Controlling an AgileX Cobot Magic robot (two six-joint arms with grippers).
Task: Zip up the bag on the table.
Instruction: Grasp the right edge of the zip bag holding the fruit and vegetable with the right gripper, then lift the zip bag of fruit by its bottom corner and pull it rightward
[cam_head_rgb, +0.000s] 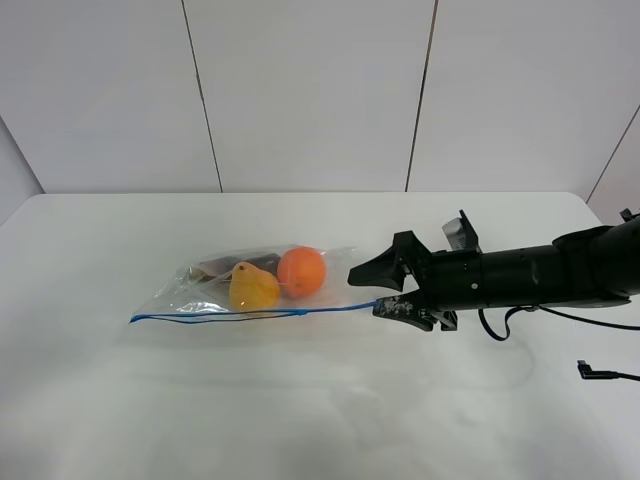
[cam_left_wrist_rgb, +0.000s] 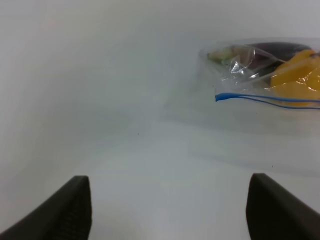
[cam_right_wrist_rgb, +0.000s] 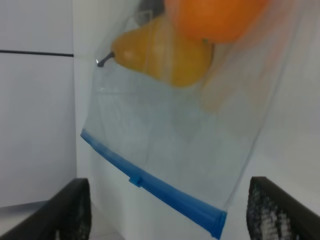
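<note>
Bright, even light — wrist views soft, perhaps motion-blurred.

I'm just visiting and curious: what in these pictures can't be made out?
Dark item in the bag: high view, partly behind the pear; left wrist view, blurred by crinkled plastic.
Seal, right end: high view, covered by the right gripper.
Left gripper: only fingertips in the left wrist view, rest cut off.
Orange: right wrist view, cut off, blurred.
</note>
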